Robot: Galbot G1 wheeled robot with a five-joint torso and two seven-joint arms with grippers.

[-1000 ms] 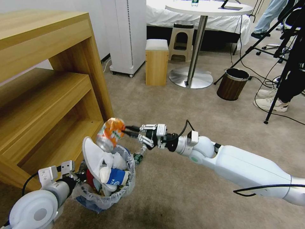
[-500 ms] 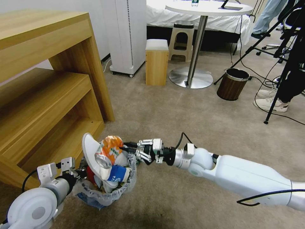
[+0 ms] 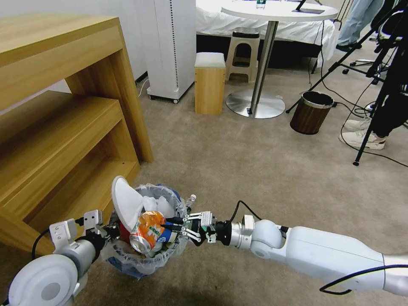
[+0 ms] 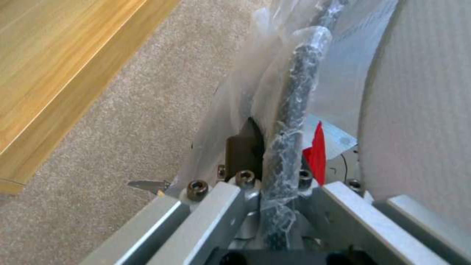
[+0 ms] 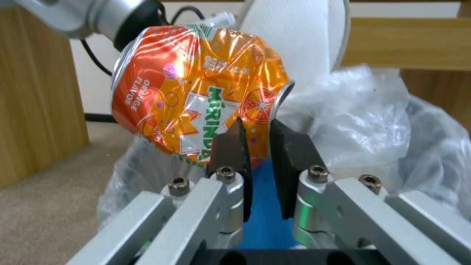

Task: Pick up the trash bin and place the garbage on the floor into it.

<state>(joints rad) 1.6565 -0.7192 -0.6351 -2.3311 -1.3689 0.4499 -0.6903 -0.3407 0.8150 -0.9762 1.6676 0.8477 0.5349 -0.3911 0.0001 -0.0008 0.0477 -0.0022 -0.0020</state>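
While the trash bin (image 3: pixel 144 259) brims (slipper (image 3: pixel 126 203) upright), an orange can (image 3: pixel 148 231) tops it

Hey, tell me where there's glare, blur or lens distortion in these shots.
Head view: wide lens bows the wooden shelf edges; soft shadow under the trash bin. Right wrist view: bright glare streaks on the crushed orange can, which the right claw pinches; background soft. Left wrist view: left claw clamps the bin's bagged rim, plastic blurry up close.
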